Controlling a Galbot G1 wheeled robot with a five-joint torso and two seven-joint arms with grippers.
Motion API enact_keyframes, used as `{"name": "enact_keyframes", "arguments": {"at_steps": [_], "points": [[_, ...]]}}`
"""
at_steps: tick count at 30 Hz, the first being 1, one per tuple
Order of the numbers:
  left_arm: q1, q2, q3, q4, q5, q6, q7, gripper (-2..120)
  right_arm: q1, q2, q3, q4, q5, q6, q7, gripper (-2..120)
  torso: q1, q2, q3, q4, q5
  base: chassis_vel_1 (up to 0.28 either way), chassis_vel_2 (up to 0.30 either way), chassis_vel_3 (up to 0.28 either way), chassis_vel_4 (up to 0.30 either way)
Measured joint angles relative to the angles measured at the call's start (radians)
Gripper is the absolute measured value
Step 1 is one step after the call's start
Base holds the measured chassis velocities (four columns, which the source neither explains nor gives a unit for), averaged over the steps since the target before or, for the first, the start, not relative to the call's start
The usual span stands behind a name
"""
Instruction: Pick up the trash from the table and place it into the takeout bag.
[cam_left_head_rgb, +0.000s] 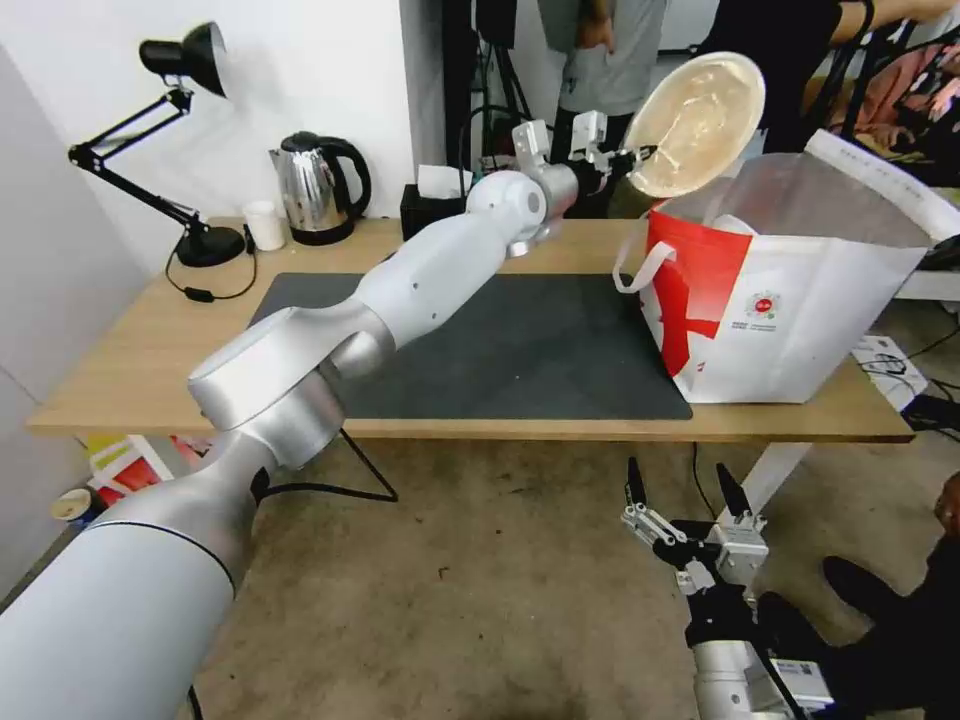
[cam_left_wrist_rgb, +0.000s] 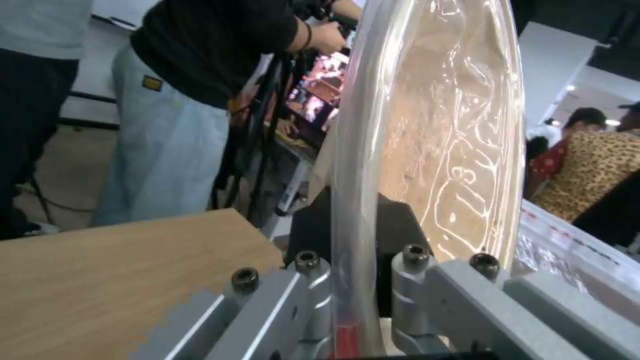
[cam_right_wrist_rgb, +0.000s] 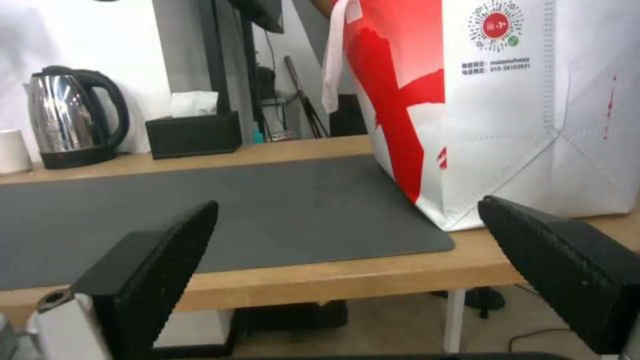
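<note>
1 beige fibre bowl (cam_left_head_rgb: 695, 122) in left pincer (cam_left_head_rgb: 640, 156) above logo-printed takeout bag (cam_left_head_rgb: 790, 300)

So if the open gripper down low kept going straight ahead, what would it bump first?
Probably the table: its front edge lies straight across the view, between the right gripper's spread fingers. The takeout bag stands further back on top. Depth is hard to judge.

Bright, even indoor light; glare on kettle (cam_left_head_rgb: 312, 187); wrist views soft, edges bowed.
</note>
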Motion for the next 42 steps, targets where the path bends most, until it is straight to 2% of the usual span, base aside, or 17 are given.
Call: {"name": "enact_keyframes", "arguments": {"at_steps": [14,21,33,42], "points": [[-0.016,0.001,-0.013,-0.010,-0.019,-0.003,0.011,4,0.000,0.000,0.000,0.000,0.000,0.000,0.000,100,0.000,0.000,0.000,0.0001,0.0000,0.000,0.000,0.000,0.000],[-0.006,0.000,0.037,-0.036,-0.032,-0.002,0.040,4,0.000,0.000,0.000,0.000,0.000,0.000,0.000,100,0.000,0.000,0.000,-0.0001,0.0000,0.000,0.000,0.000,0.000],[0.001,0.000,0.065,-0.040,-0.041,-0.002,0.075,4,0.000,0.000,0.000,0.000,0.000,0.000,0.000,100,0.000,0.000,0.000,0.0000,0.0000,0.000,0.000,0.000,0.000],[0.013,0.000,0.088,-0.038,-0.033,-0.002,0.076,4,0.000,0.000,0.000,0.000,0.000,0.000,0.000,100,0.000,0.000,0.000,-0.0001,0.0000,0.000,0.000,0.000,0.000]]}}
